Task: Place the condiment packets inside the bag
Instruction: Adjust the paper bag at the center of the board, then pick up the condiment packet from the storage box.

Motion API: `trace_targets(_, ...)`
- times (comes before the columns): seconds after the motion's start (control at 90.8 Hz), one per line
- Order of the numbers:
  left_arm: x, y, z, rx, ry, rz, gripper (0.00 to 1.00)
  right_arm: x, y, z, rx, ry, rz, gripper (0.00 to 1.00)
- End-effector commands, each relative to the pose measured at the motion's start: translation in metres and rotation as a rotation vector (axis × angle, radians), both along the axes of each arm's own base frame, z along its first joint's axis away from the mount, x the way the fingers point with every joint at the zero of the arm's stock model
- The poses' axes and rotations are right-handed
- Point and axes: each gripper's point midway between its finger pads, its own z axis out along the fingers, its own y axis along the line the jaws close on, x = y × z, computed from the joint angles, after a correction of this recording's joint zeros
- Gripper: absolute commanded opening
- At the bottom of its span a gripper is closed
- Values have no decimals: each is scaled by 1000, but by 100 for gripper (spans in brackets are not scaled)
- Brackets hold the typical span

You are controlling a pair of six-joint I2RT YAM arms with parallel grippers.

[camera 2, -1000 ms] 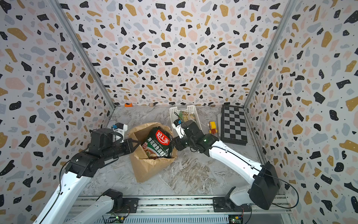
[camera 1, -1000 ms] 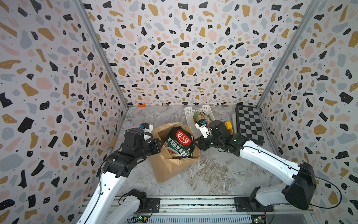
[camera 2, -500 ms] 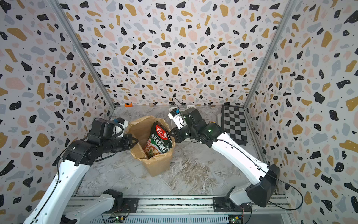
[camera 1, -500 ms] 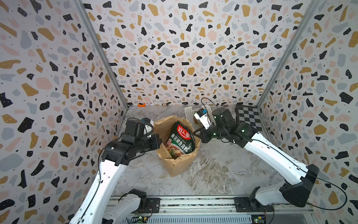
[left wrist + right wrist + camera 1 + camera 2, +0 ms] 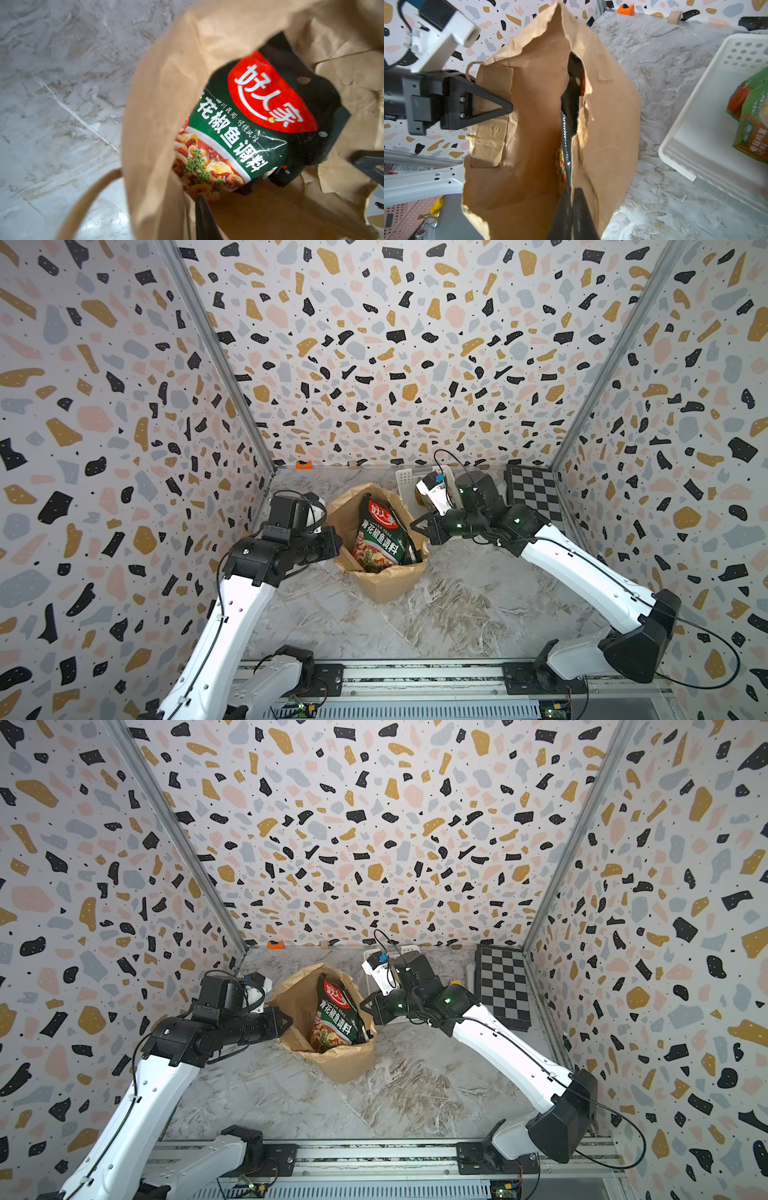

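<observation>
So, the right gripper [image 5: 572,193] is clamped tight on the bag [image 5: 386,587]. In its own wrist view the two fingers are pressed together, and the near edge of the paper rim runs straight in between them. The bag stands upright on the marble table [image 5: 457,614] with its mouth open, right in front of that gripper.

Across the mouth from it is the left gripper [image 5: 337,540], tips up against the opposite wall of the bag, by the paper patch there. That one looks let go. From the left wrist view only one of its fingers [image 5: 203,220] shows, inside the bag, with the other hidden behind the paper, and nothing is pinched as far as I can see.

Between the two grippers, down inside the bag, is a green packet [image 5: 239,128] with a red logo, white Chinese lettering and a food photo. It stands on end against the side of the bag that the right gripper holds, with its top up near the rim. There's something black tucked behind it, and I can't tell if that's a second packet or just part of this one.

Behind the right gripper, on the side away from the bag, sits a white basket [image 5: 681,116] with holes in its wall. Another packet [image 5: 751,128], green and orange, lies in it. Further out beyond that arm a checkerboard [image 5: 536,497] lies flat on the table
</observation>
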Motion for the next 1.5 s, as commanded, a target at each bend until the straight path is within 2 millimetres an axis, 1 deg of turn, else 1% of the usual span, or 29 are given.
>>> trace_targets(0.0, 12, -5, 12, -16, -63, -34, 35, 5, -4, 7, 5, -13, -24, 0)
trace_targets(0.033, 12, -5, 13, -13, -64, -34, 38, 8, -5, 6, -2, -13, -33, 0)
trace_targets(0.066, 11, -4, 14, -9, -67, -33, 40, 11, -6, 5, -14, -16, -40, 8)
trace_targets(0.11, 10, -3, 14, -5, -72, -33, 41, 16, -10, 4, -38, -30, -55, 14)
trace_targets(0.198, 7, -4, 7, -11, -62, -38, 41, 30, -22, 4, -77, -71, -107, 30)
trace_targets(0.242, 7, -6, 2, -13, -48, -45, 40, 37, -30, 9, -84, -95, -134, 41)
trace_targets(0.363, 8, -13, -8, -37, -14, -76, 40, 56, -56, 23, -126, -176, -235, 62)
trace_targets(0.407, 9, -16, -7, -50, -17, -84, 41, 63, -68, 27, -138, -200, -280, 67)
trace_targets(0.463, 11, -17, -3, -62, -33, -85, 43, 75, -85, 28, -160, -216, -344, 68)
trace_targets(0.507, 13, -18, 1, -69, -46, -82, 45, 86, -99, 24, -182, -215, -393, 68)
trace_targets(0.551, 15, -18, 6, -76, -61, -77, 46, 99, -109, 15, -207, -202, -430, 68)
trace_targets(0.595, 18, -19, 8, -82, -69, -73, 46, 113, -118, 2, -242, -182, -454, 68)
trace_targets(0.672, 24, -21, 10, -95, -77, -69, 45, 136, -124, -26, -304, -143, -470, 68)
trace_targets(0.749, 29, -22, 7, -99, -71, -62, 42, 154, -120, -58, -357, -86, -455, 69)
trace_targets(0.793, 31, -23, 5, -101, -65, -63, 40, 161, -115, -71, -368, -59, -440, 69)
trace_targets(0.903, 31, -23, -1, -94, -53, -66, 31, 170, -100, -100, -370, 9, -395, 69)
trace_targets(0.98, 29, -22, -4, -87, -49, -67, 23, 176, -97, -119, -388, 44, -392, 69)
trace_targets(1.057, 25, -21, -4, -87, -49, -67, 15, 182, -102, -132, -432, 48, -420, 67)
trace_targets(1.101, 23, -21, -3, -89, -51, -68, 10, 185, -109, -135, -464, 37, -449, 62)
trace_targets(1.123, 22, -20, -3, -89, -50, -68, 9, 187, -114, -136, -481, 29, -467, 57)
trace_targets(1.156, 20, -20, -2, -90, -52, -71, 6, 188, -118, -135, -497, 16, -482, 49)
trace_targets(1.222, 16, -20, -2, -94, -52, -73, 0, 188, -125, -127, -509, -15, -506, 22)
trace_targets(1.277, 13, -20, -2, -95, -51, -77, 0, 186, -128, -114, -498, -47, -518, 0)
trace_targets(1.343, 11, -20, -2, -97, -53, -79, 0, 182, -132, -93, -477, -93, -530, 0)
trace_targets(1.388, 10, -20, -2, -100, -56, -80, 0, 175, -135, -72, -453, -132, -532, 0)
trace_targets(1.399, 9, -20, -2, -100, -57, -79, 0, 175, -135, -72, -453, -132, -532, 0)
trace_targets(1.41, 9, -20, -2, -100, -55, -79, 0, 171, -135, -62, -441, -148, -530, 0)
trace_targets(1.443, 8, -20, -2, -100, -58, -80, 0, 165, -135, -50, -429, -169, -522, 0)
trace_targets(1.487, 8, -20, -2, -102, -58, -77, 0, 154, -135, -27, -403, -207, -514, 0)
